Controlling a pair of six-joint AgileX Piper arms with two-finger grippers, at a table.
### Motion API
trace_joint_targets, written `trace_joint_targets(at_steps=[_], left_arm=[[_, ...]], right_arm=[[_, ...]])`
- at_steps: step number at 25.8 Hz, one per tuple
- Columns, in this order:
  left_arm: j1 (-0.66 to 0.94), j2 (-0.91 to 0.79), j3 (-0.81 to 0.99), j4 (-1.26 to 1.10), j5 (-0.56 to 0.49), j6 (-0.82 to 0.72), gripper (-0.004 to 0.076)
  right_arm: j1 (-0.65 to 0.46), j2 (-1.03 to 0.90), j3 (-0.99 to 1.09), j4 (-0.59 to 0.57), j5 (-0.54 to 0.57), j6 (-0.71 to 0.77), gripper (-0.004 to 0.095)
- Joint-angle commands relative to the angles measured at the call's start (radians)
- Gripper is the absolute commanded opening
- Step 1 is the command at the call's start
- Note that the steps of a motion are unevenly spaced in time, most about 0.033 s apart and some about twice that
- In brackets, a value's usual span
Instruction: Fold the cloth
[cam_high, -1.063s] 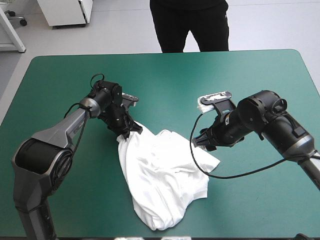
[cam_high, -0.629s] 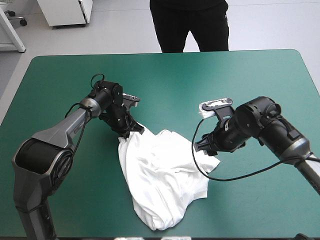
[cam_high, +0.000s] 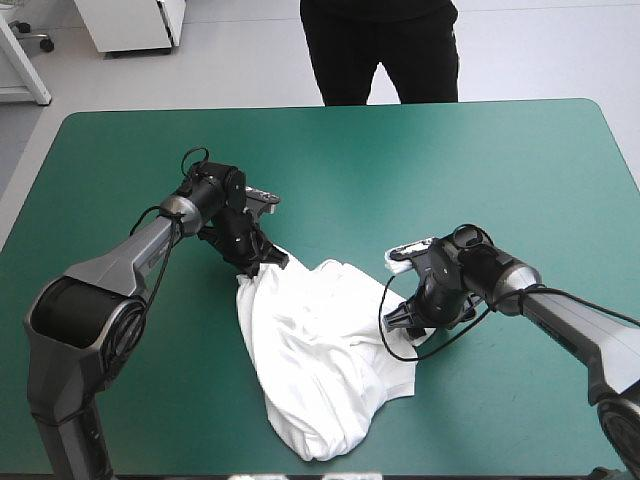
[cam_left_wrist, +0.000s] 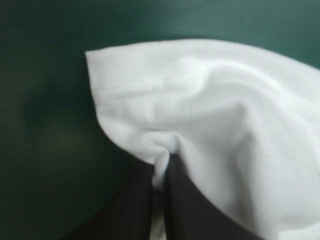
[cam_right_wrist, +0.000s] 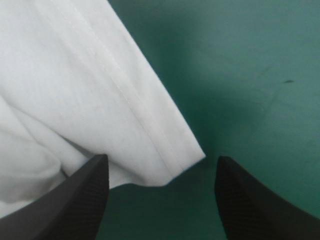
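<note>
One white T-shirt (cam_high: 320, 350) is lying crumpled on the teal-green desk (cam_high: 480, 170), toward its near edge, showing soft folds and a stitched hem. Left gripper (cam_high: 256, 264) is pinching the far left corner, jaws clamped on bunched fabric. Right gripper (cam_high: 404, 322) is hovering at the right hem corner, jaws standing apart. Folds are hiding the under-layers.

1. I count one T-shirt (cam_high: 320, 350). It is white, and it is the only one.
2. I have two claws. One is my left claw (cam_left_wrist: 162, 165) and one is my right claw (cam_right_wrist: 161, 160).
3. Each claw has two black fingers (cam_right_wrist: 75, 205). Two and two make four fingers in all.
4. I count one table (cam_high: 400, 150). It has one teal-green cover on it.
</note>
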Motion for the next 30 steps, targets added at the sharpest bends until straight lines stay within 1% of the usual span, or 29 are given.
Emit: trace_joint_targets(at_steps=[1,4,6,7,9,10,15,19,22,26,30], left_arm=[[-0.006,-0.006,0.002,0.006,-0.007,-0.003,-0.0009],[-0.006,-0.006,0.002,0.001,-0.009,0.004,-0.0009],[-0.006,-0.006,0.002,0.0,-0.009,0.004,-0.0009],[-0.006,-0.006,0.002,0.0,-0.009,0.004,-0.0009],[-0.006,-0.006,0.002,0.0,-0.007,0.004,-0.0009],[-0.006,-0.006,0.002,0.0,-0.007,0.004,-0.0009],[-0.006,-0.012,0.002,-0.004,-0.007,0.004,-0.0009],[-0.006,-0.071,0.0,0.009,-0.007,0.004,-0.0009],[-0.006,-0.146,-0.028,0.067,0.007,0.004,-0.0009],[-0.006,-0.245,-0.109,0.131,0.041,-0.006,-0.0009],[-0.006,-0.332,-0.205,0.131,0.048,-0.013,-0.0009]], right_arm=[[-0.006,-0.003,0.006,0.025,-0.072,-0.002,0.0577],[-0.006,0.05,0.015,0.027,-0.1,0.002,0.0572],[-0.006,0.097,0.015,0.072,-0.082,0.002,0.0481],[-0.006,0.114,0.015,0.112,-0.069,-0.002,0.0354],[-0.002,0.109,0.015,0.176,-0.068,-0.049,0.0043],[-0.002,0.103,0.015,0.184,-0.067,-0.056,-0.0011],[-0.002,0.038,0.013,0.164,-0.052,-0.052,-0.0017],[-0.006,-0.057,0.013,0.141,-0.049,-0.022,-0.0017],[-0.006,-0.157,0.004,0.079,-0.035,0.021,-0.0017],[-0.006,-0.272,-0.059,-0.029,0.041,0.059,-0.0017],[-0.006,-0.353,-0.169,-0.148,0.105,0.087,-0.0017]])
